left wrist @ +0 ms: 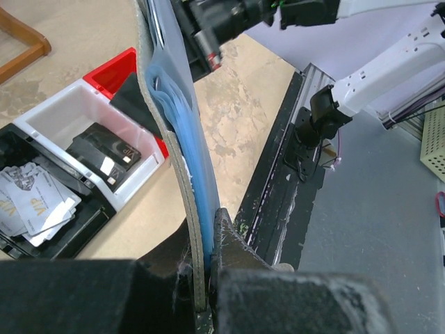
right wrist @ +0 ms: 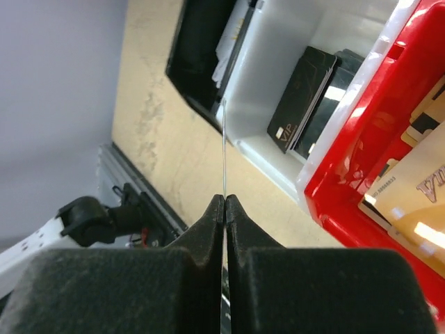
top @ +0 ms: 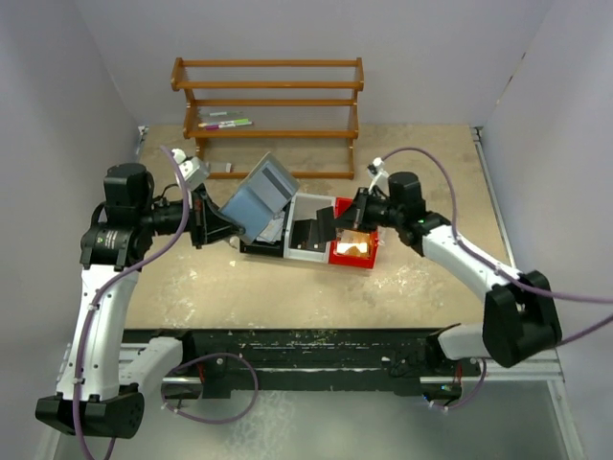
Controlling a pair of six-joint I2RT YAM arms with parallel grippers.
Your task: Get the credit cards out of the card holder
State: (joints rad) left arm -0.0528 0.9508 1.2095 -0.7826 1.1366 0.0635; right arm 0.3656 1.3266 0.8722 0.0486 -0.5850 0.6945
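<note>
The card holder [top: 261, 195], a grey-blue folding case, hangs tilted above the black bin with my left gripper [top: 213, 226] shut on its lower edge. The left wrist view shows the card holder [left wrist: 174, 132] edge-on, rising from between the closed fingers of the left gripper [left wrist: 207, 233], with blue inner pockets showing. My right gripper [top: 337, 222] is shut on a dark credit card [top: 321, 228] over the white bin. From the right wrist, that card [right wrist: 224, 146] is a thin line sticking out of the pinched right gripper [right wrist: 224, 199].
A row of bins lies mid-table. The black bin [top: 261, 245] holds white cards [left wrist: 35, 202], the white bin [top: 305, 251] black cards [right wrist: 306, 97], and the red bin [top: 356, 257] gold cards [right wrist: 410, 188]. A wooden rack [top: 268, 105] stands behind.
</note>
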